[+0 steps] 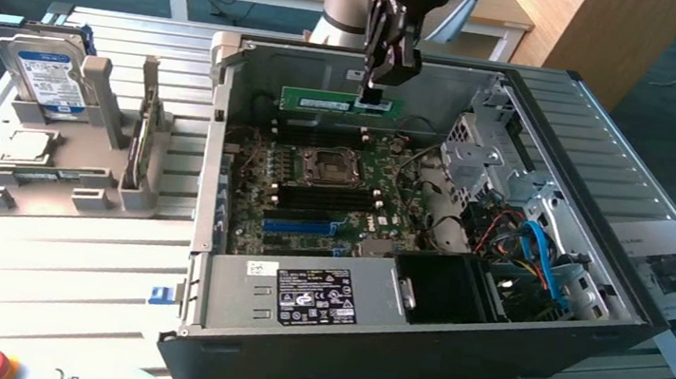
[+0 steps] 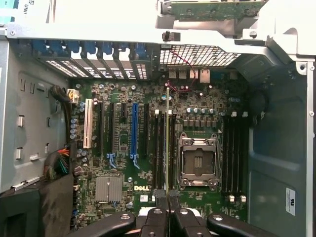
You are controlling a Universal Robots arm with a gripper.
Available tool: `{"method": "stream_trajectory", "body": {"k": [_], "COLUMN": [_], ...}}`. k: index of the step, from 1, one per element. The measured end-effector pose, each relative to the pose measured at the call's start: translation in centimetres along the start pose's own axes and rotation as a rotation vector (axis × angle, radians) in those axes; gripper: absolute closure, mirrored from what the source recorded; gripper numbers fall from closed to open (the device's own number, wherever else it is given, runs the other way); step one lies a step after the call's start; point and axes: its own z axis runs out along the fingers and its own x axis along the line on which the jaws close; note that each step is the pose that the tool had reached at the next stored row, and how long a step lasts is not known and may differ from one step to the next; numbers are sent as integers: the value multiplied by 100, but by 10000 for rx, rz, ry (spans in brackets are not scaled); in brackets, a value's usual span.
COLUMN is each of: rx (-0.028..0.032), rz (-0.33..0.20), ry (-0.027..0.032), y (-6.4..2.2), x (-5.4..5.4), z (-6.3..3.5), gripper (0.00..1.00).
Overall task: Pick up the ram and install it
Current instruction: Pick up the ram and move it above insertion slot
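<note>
- Gripper [image 1: 374,96]: fingers clamped tight on one end of the ram [image 1: 320,101].
- Ram: held level on its long edge inside the open computer case [image 1: 421,357], above the motherboard [image 1: 357,192].
- Wrist view: ram edge in line with the black memory slots [image 2: 159,148], just beside the CPU socket [image 2: 197,163].
- Hard drive [image 1: 49,70]: upright in a grey holder [image 1: 102,187] on the table [image 1: 50,257], at the exterior view's left of the case.
</note>
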Motion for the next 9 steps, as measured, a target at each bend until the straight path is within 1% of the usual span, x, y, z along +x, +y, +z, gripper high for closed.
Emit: {"method": "stream_trajectory", "body": {"k": [4,9], "rx": [1,26], "rz": [0,0], "ry": [-2,0], "y": [0,-2], "x": [-1,0], "z": [5,49], "gripper": [88,88]}}
